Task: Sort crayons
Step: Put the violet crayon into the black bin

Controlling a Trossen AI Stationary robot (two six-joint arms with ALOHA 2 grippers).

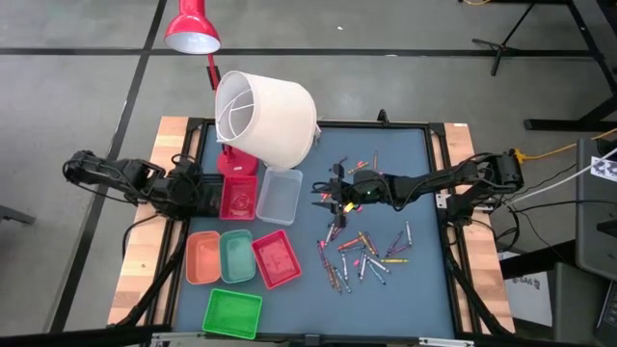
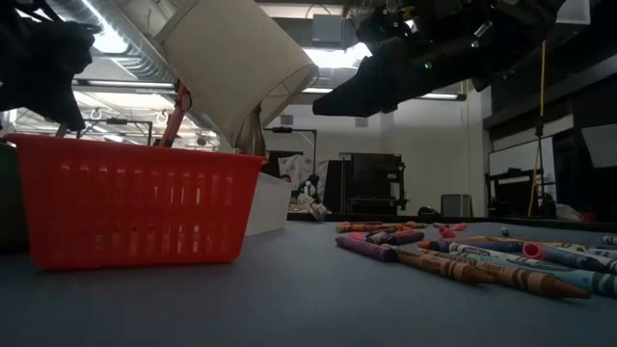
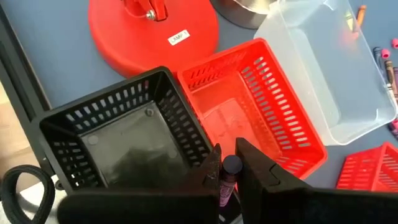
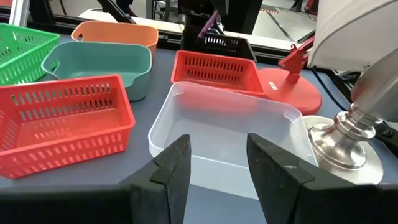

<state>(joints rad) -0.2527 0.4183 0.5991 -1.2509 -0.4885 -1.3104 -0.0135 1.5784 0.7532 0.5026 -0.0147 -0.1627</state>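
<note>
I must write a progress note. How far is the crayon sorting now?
Little looks done: the red basket and black basket appear empty. In hand: left gripper holds a purple crayon over them. Left: the crayon pile; right gripper is open, empty.

My crayons [image 1: 362,253] lie scattered flat on the right half of the blue worktop [image 1: 424,289], thin short sticks in pink, orange, yellow, purple, grey and red, pointing every way. Some touch or cross each other, others lie apart; a few strays sit nearer the far edge. From table height the nearest ones are orange and light blue, paper-wrapped, with a purple one just behind them. One purple crayon [image 3: 227,177] is pinched between my left fingers [image 3: 211,171], standing roughly upright, its blunt end showing above them.
</note>
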